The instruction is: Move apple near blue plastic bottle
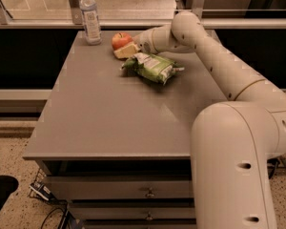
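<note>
Toward the upper left of the frame, at the far edge of the grey counter (109, 118), the blue plastic bottle (89, 18) stands upright, white cap on top and printed label facing the camera. Just to its right, near but not touching it, sits the apple (121, 38), red with a yellowish patch, low on the counter surface. The hand (125, 49) is right at the apple, its pale yellowish tip lying against the fruit's lower right side; whether it is gripping the apple or open around it cannot be told from this angle. Behind the hand, the white arm (219, 56) runs from the upper middle down to its bulky base in the lower right of the frame. A green and white snack bag (150, 67) lies flat on the counter just below and right of the apple, close under the wrist. Two drawers with small metal pulls (149, 192) show along the counter's front at the bottom of the frame.
</note>
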`<state>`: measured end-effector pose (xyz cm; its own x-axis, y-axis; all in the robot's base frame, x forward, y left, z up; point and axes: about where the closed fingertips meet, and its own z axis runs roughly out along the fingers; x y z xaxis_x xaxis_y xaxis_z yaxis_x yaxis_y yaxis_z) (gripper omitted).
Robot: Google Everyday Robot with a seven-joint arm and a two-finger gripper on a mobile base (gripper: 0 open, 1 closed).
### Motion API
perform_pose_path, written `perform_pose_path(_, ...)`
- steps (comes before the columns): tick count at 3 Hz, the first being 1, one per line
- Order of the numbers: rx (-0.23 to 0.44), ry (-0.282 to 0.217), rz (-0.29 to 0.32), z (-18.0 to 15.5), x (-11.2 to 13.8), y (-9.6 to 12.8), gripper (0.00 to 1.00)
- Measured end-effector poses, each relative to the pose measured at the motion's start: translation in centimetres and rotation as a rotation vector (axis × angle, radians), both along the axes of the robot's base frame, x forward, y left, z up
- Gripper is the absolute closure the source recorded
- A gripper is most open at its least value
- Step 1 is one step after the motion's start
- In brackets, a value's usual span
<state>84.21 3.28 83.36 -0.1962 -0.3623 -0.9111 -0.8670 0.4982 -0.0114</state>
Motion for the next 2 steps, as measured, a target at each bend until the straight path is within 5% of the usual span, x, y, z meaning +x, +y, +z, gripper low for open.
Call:
perform_pose_path(1,0.000,0.000,0.000,-0.02,0.00,0.04,0.00)
perform_pose_path(2,0.000,0.001,0.001,-0.04,0.00,0.07,0.00)
